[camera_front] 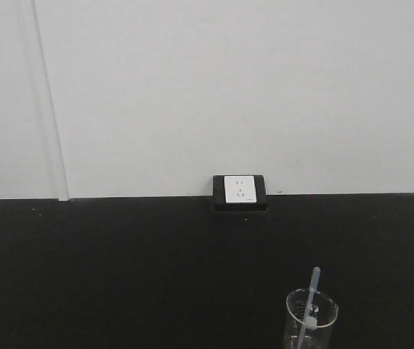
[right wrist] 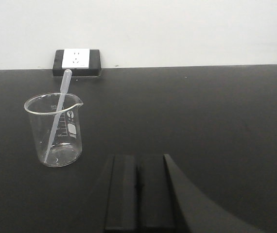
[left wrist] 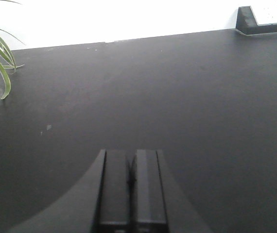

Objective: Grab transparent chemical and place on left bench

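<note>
The pipette (right wrist: 57,116) leans inside the beaker (right wrist: 71,138), before the wall socket (right wrist: 76,58).

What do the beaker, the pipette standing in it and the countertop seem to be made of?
Beaker: likely clear glass, glossy, with printed white graduations, a pour lip and bright rim highlights. Pipette: probably translucent plastic, slightly cloudy with a faint bluish cast and a thin stem. Countertop: matte black, perhaps laminate or resin; it gives only dull reflections, so I cannot tell which.
</note>
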